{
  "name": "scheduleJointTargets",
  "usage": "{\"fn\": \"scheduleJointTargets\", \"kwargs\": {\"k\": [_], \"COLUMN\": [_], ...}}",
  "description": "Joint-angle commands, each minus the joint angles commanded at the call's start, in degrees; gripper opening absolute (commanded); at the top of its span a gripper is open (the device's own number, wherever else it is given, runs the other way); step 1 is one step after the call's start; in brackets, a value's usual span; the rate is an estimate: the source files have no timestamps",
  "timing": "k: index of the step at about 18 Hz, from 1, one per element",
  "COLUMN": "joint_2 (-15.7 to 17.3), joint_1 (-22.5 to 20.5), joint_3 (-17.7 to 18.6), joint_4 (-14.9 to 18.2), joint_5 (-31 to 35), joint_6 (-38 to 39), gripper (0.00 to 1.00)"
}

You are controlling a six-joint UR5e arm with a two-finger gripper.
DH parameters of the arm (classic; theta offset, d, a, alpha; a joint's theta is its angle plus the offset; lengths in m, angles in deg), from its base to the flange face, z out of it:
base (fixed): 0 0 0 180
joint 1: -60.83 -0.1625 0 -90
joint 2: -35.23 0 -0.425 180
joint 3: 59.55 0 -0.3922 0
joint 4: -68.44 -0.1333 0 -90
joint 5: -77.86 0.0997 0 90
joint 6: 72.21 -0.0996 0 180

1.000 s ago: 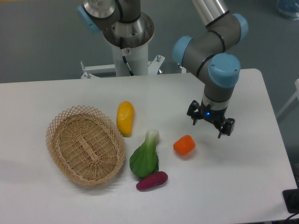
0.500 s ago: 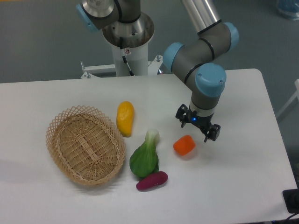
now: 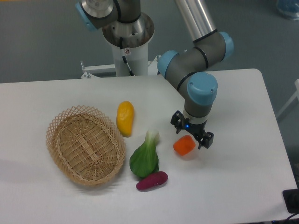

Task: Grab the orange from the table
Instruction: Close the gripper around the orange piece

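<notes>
Orange (image 3: 184, 145) sits on the white table (image 3: 243, 177), right of the greens (image 3: 145, 157), basket (image 3: 85, 145) way off left. Gripper (image 3: 192, 135) hangs right over it, fingers spread, not pinching anything yet. I'd centre both fingers around its sides, drop straight down, then close. It's small, smooth, kinda blocky, so it might slip.

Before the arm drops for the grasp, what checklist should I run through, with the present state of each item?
1. Gripper above the orange: ok, slightly offset up-right.
2. Jaws open: ok, fingers spread apart.
3. Orange resting free on the table: ok.
4. Green vegetable clear of the orange: ok, gap visible.
5. Height of the fingertips above the table: cannot tell.
</notes>
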Motion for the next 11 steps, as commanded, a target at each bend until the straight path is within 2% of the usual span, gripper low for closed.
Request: {"fn": "scheduleJointTargets", "kwargs": {"k": [5,9,10,11], "joint_2": [-0.97,-1.06,-1.06,-0.97], "joint_1": [0.62,0.62,0.62,0.62], "joint_3": [0.35,0.53,0.61,0.70], "joint_4": [-0.09,-0.09,-0.09,-0.09], "joint_5": [0.09,0.18,0.18,0.18], "joint_6": [0.18,0.18,0.09,0.09], "gripper": [1.00,0.75,0.66,0.62]}}
